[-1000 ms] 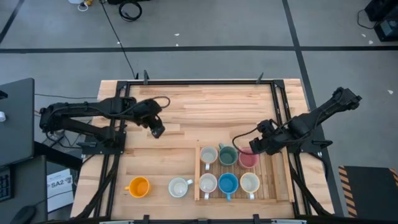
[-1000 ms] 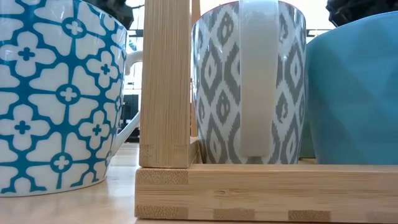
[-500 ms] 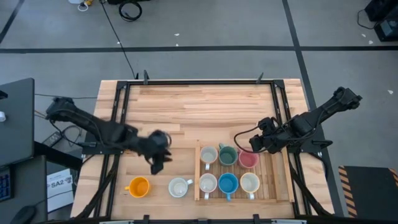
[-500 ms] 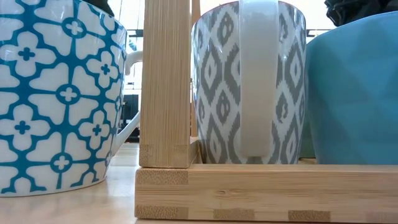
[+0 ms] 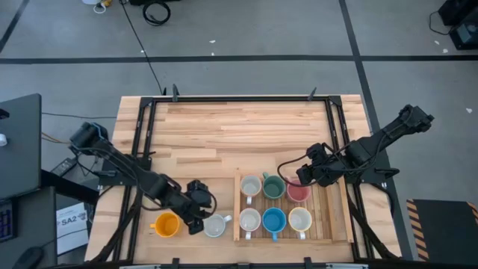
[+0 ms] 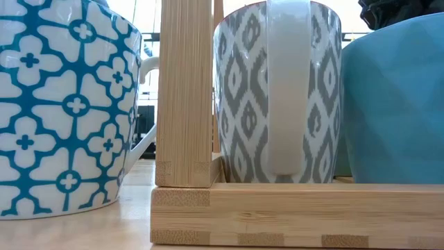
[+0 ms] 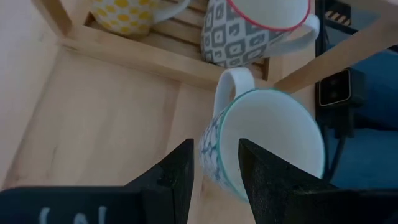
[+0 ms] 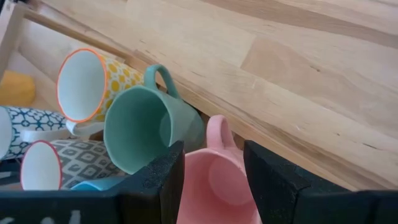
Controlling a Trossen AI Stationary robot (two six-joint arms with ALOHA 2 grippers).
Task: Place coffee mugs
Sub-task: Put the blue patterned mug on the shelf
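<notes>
A white mug with a blue pattern (image 5: 216, 225) stands on the table just left of the wooden tray (image 5: 240, 209), and an orange mug (image 5: 166, 224) stands further left. My left gripper (image 7: 216, 165) is open at the patterned mug (image 7: 273, 143); one finger shows outside the mug's wall and the other over its mouth. Whether they touch it, I cannot tell. The tray holds several mugs. My right gripper (image 8: 212, 155) hangs open above the pink mug (image 8: 217, 180) at the tray's far right, next to the green mug (image 8: 143, 134).
In the tray's near row a grey-patterned mug (image 6: 277, 90) and a blue mug (image 6: 395, 104) stand behind the tray's corner post (image 6: 184, 90). A yellow-dotted mug (image 8: 87, 84) sits in the far row. The table's far half (image 5: 246, 127) is bare wood.
My left gripper has swept from the far left of the table toward the near edge and down, rolling as it went. It now stands at the blue-patterned mug beside the tray. No mug has moved.
</notes>
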